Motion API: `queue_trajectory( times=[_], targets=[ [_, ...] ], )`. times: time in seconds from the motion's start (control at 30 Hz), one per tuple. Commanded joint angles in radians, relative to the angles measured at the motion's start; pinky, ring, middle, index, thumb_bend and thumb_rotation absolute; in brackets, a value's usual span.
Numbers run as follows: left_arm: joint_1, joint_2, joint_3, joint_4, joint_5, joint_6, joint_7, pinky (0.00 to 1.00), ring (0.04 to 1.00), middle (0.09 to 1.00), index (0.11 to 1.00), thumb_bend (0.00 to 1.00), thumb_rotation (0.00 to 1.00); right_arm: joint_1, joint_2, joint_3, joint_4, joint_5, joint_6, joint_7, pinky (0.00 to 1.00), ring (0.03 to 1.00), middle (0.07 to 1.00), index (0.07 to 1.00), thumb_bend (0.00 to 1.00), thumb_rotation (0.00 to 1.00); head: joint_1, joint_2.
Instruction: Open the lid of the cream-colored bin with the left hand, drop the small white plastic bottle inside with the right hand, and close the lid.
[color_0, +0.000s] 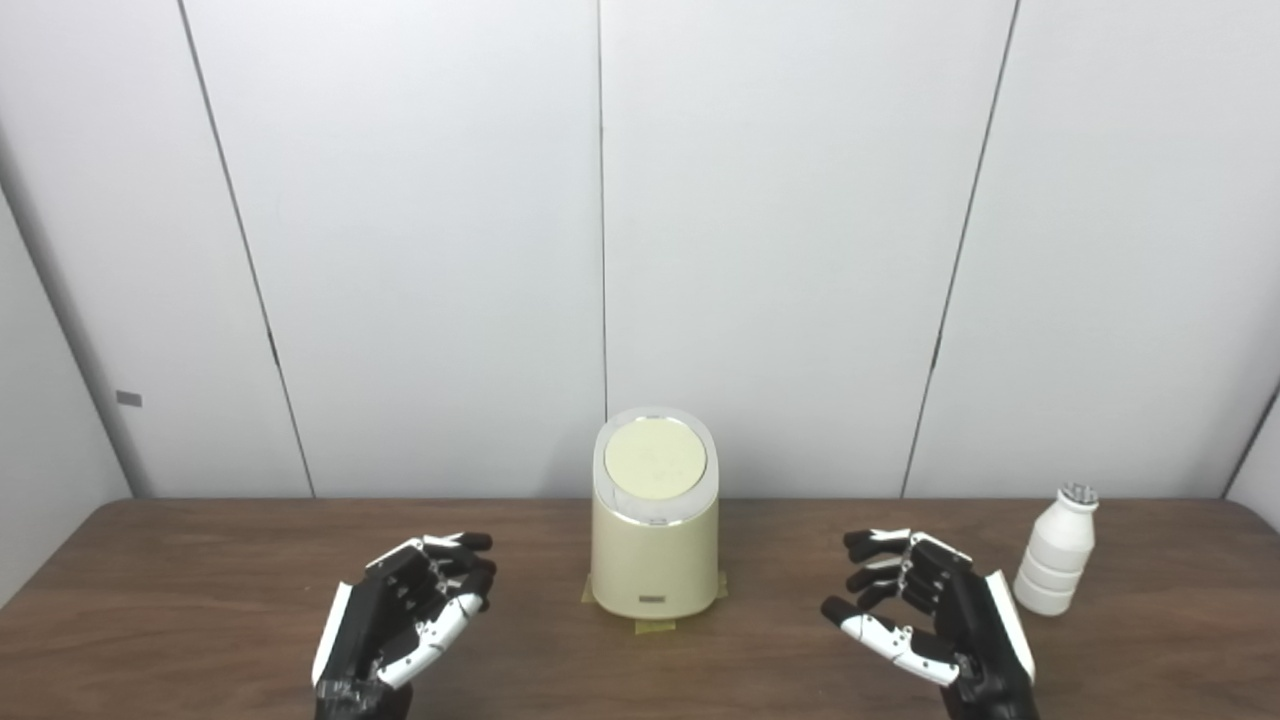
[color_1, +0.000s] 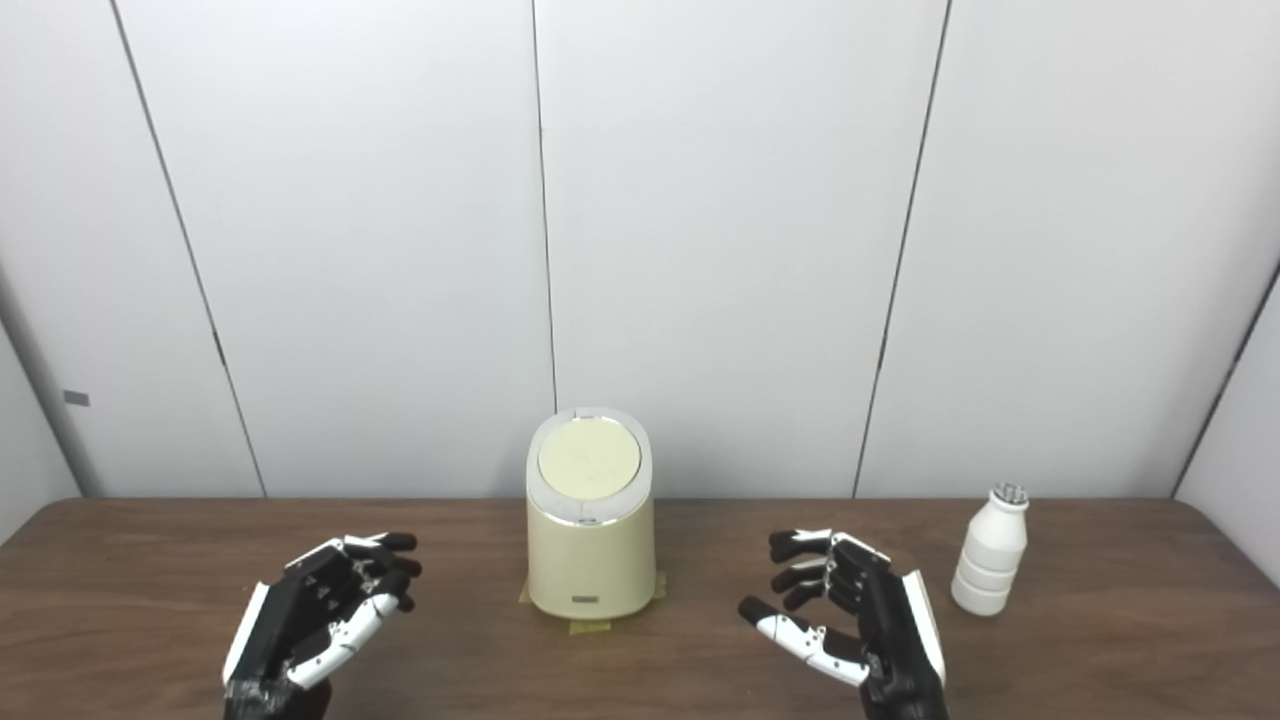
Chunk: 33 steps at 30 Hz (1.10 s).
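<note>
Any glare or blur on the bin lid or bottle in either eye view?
Left eye view: lighting even, the lid matte with no glare, the bottle a little soft against the pale wall. Right eye view: much the same, only faint shadows under the bin.

Pale grey panelled wall (color_0: 780, 250) behind a dark wooden table (color_0: 200, 600).

Cream bin (color_0: 655, 550), white bottle (color_0: 1056, 552), dark brown table (color_0: 200, 590).
</note>
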Motion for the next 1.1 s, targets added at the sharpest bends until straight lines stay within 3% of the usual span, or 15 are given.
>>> queue_trajectory(
  times=[0.0,0.53,0.57,0.6,0.73,0.8,0.93,1.07],
  targets=[
    [-0.041,0.007,-0.002,-0.018,-0.002,-0.019,-0.002,0.46,0.612,0.67,0.498,0.51,0.08,-0.031,-0.004,-0.001,-0.033,-0.003,-0.02,-0.004,0.4,0.503,0.653,0.497,0.52,0.14,-0.001,0.0],
    [-0.037,0.003,-0.004,-0.029,0.01,-0.012,0.006,0.47,0.617,0.676,0.498,0.51,0.08,-0.028,-0.005,-0.001,-0.03,0.01,-0.031,0.002,0.41,0.513,0.655,0.497,0.52,0.14,0.001,0.0],
    [-0.037,0.002,-0.006,-0.033,0.033,-0.008,0.018,0.51,0.643,0.705,0.626,0.64,0.21,-0.029,-0.006,0.0,-0.028,0.008,-0.032,0.002,0.41,0.514,0.654,0.497,0.52,0.14,-0.003,-0.003],
    [-0.038,0.0,-0.009,-0.036,0.052,-0.006,0.028,0.56,0.69,0.758,0.716,0.7,0.28,-0.03,-0.007,0.0,-0.024,0.007,-0.034,0.002,0.41,0.513,0.654,0.497,0.52,0.14,-0.003,-0.006],
    [-0.054,0.002,-0.029,-0.047,0.135,0.007,0.056,0.69,0.87,0.932,0.95,0.78,0.39,-0.034,-0.008,-0.001,-0.01,0.009,-0.045,0.001,0.4,0.509,0.655,0.497,0.52,0.14,-0.007,-0.011],
    [-0.075,0.009,-0.046,-0.051,0.179,0.016,0.061,0.73,0.906,0.96,0.984,0.78,0.41,-0.033,-0.007,0.0,-0.013,0.01,-0.045,0.002,0.4,0.507,0.653,0.497,0.52,0.14,-0.007,-0.013],
    [-0.126,0.014,-0.064,-0.045,0.223,0.033,0.066,0.89,0.941,0.987,1.0,0.82,0.46,-0.031,-0.006,0.001,-0.014,0.024,-0.053,0.009,0.39,0.497,0.653,0.497,0.52,0.14,-0.006,-0.017],
    [-0.206,0.012,-0.075,-0.033,0.253,0.075,0.074,0.91,0.954,0.99,1.0,0.83,0.45,-0.032,-0.009,0.003,-0.004,0.019,-0.07,0.007,0.39,0.499,0.654,0.497,0.52,0.14,-0.007,-0.021]
  ],
)
